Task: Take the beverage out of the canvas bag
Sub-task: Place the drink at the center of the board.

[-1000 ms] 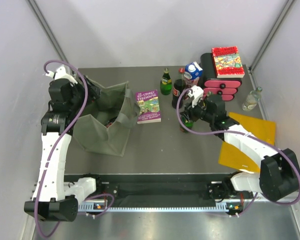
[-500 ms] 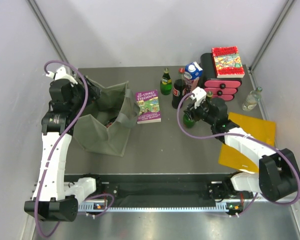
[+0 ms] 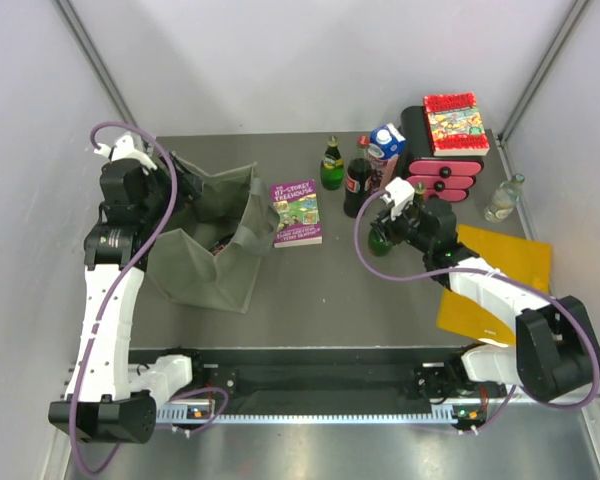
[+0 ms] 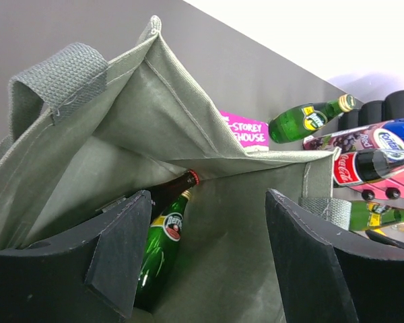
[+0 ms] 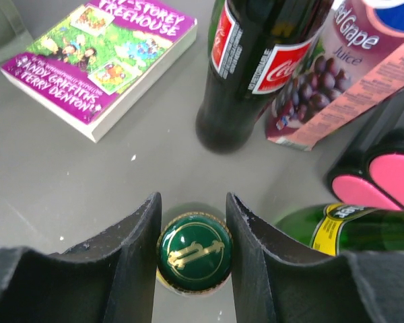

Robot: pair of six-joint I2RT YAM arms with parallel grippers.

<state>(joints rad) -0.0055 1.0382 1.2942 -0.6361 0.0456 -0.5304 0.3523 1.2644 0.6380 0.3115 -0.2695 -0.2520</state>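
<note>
Grey table: we find the canvas bag at left, a Perrier bottle and a dark bottle inside, with the left gripper spread wide at its mouth. Right gripper clamps a green-capped bottle outside the bag, crowded by cola bottle and juice carton, with a book nearby.

- It was a robot lab cell.
- Plain white walls boxed in a grey table.
- Two cabled arms sat bolted to a rail.

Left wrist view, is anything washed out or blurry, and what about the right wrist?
Left wrist view: top right corner blown out white, inside of the bag shaded. Right wrist view: evenly lit, green bottle sharp, fingers nearest the lens softer.
</note>
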